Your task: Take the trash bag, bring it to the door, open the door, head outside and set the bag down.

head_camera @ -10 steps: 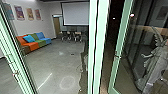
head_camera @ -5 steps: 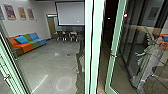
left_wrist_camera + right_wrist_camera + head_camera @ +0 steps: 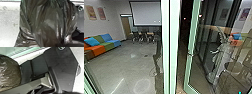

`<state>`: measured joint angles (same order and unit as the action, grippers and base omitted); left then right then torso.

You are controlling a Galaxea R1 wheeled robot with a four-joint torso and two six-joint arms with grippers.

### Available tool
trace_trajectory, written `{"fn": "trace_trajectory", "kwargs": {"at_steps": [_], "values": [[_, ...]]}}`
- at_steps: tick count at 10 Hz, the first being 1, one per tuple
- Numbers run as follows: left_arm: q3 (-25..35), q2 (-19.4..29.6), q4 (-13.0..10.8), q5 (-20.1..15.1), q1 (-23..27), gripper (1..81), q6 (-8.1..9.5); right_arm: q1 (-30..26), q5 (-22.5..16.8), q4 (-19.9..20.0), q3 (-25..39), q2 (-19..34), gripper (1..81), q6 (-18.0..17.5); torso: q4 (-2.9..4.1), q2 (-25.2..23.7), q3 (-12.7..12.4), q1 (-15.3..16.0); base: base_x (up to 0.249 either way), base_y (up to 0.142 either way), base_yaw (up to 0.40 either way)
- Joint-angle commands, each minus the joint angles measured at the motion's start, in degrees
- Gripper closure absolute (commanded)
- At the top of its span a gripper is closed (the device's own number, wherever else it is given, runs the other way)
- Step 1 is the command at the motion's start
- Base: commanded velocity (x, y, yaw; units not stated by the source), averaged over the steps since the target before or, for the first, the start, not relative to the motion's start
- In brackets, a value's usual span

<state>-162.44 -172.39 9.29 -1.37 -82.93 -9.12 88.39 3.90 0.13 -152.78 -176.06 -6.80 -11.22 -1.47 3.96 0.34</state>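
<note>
The trash bag [image 3: 46,23] hangs dark and creased right in front of my left wrist camera, its folds drawing together toward one end, so it is close to the left tool. I cannot tell whether that tool grips it. From the right wrist I see the bag's rounded side just beside the robot's dark plate [image 3: 65,68]; whether the two touch, I cannot tell.

I take my bearings from the pale green post [image 3: 170,45] in the head view. Left of the post, grey floor [image 3: 131,65] spreads wide, though I cannot tell if glass stands across it. The colourful sofa [image 3: 107,45] is well apart from the post on that side, with the projection screen [image 3: 146,13] beyond and to the right of the sofa. Just right of the post runs a narrow dark gap, and past that the green-framed glass door [image 3: 190,50], whose edge I read as the near limit on that side. Farther right of the post, my own pale reflection shows in the glass.

I cannot tell how far the left tool is open or what it touches, and the same goes for the right tool.
</note>
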Motion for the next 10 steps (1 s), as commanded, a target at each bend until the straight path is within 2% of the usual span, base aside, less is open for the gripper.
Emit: {"fn": "trace_trajectory", "kwargs": {"at_steps": [1, 7, 10], "values": [[-0.34, 0.37, 0.12, -3.12, 3.08, 81.1, -0.20, -2.74, -3.20, -0.66, 0.57, -0.81, 1.0, 0.30, 0.00, 0.00, 0.00, 0.00, 0.000, 0.000, -0.198], [-0.34, 0.28, -0.24, -3.12, 3.08, 81.1, -0.20, -2.74, -3.20, -0.57, 0.48, -0.81, 1.0, 0.30, 0.00, 0.00, 0.00, 0.00, 0.000, 0.000, -0.204], [-0.34, 0.37, -0.06, -3.12, 3.08, 81.1, -0.20, -2.91, -3.20, -0.58, 0.40, -0.81, 1.0, 0.30, 0.00, 0.00, 0.00, 0.00, 0.000, 0.000, -0.094]]}}
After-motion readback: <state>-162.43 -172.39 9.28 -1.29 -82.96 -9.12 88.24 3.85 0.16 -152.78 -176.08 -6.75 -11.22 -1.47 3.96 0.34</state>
